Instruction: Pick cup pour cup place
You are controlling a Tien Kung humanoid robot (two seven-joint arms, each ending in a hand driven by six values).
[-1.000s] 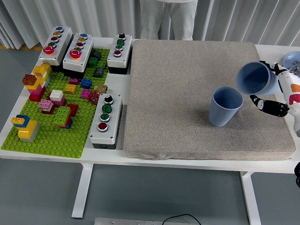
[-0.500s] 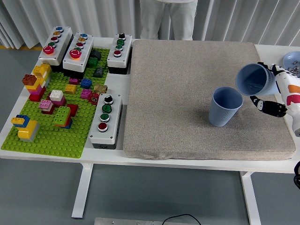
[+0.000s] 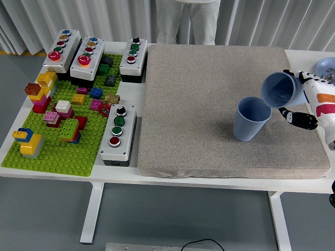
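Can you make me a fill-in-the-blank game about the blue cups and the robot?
1. The right hand holds a tilted cup whose colour is ____.
2. The standing cup rests on the grey ____.
3. The tilted cup's mouth faces the picture's ____ side.
4. The toy bricks sit on a baseplate coloured ____.

Missing words: blue; mat; left; green

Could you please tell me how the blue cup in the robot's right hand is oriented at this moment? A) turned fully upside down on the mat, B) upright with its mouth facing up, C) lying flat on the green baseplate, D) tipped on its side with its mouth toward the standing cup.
D: the held blue cup in the right hand is tilted, its open mouth facing down-left over the standing blue cup on the grey mat.
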